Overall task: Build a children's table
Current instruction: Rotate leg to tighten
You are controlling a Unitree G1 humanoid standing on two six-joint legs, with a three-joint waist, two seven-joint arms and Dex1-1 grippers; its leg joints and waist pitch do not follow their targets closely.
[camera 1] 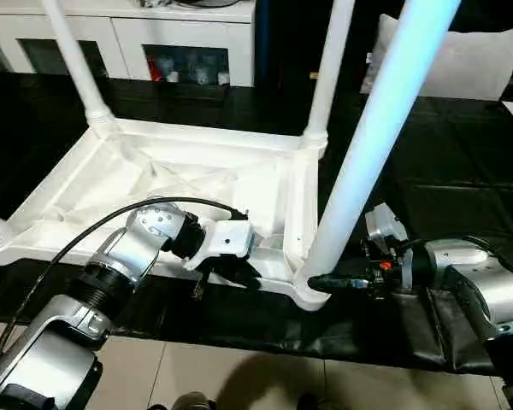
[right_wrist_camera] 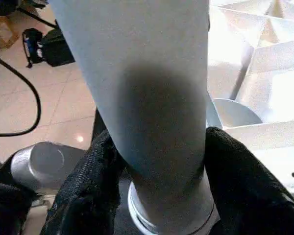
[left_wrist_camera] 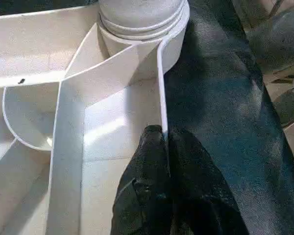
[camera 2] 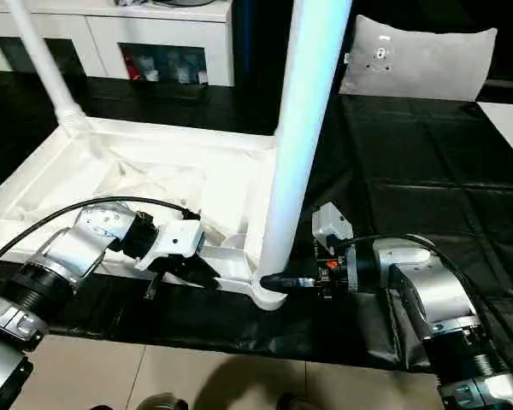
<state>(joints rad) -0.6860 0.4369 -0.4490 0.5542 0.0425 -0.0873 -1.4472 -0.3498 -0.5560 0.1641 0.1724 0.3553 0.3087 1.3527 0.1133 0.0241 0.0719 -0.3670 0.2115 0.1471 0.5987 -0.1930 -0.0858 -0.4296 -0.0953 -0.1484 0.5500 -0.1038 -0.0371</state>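
White kids' table top (camera 1: 171, 184) lies upside down on a black-covered work surface (camera 1: 462, 171), ribbed underside facing up. Three legs stand upright in corner sockets: far-left leg (camera 1: 75, 61), far-right leg (camera 1: 329, 68), and the near-right leg (camera 1: 385, 128), which rises big in the foreground and blocks part of the surface behind it. A fourth socket sits at the pic's left edge, too cut off to tell more.

Left gripper (left_wrist_camera: 162, 142), fingers pressed together, pinches the thin near rim wall of the top, just beside the near-right socket. Right gripper (right_wrist_camera: 157, 161) has a black finger on each side of the near-right leg low down, pads (right_wrist_camera: 95, 166) touching it on both sides, just above the socket collar.

Around: white cabinet (camera 1: 128, 30) w/ small items on an open shelf behind the table; grey cushion (camera 2: 415, 60) at far right; tile floor in front.

Head views show the whole layout; left wrist view adds the rim seen edge-on between the fingers; right wrist view adds a black cable (right_wrist_camera: 24, 98) and dark bags on the floor.
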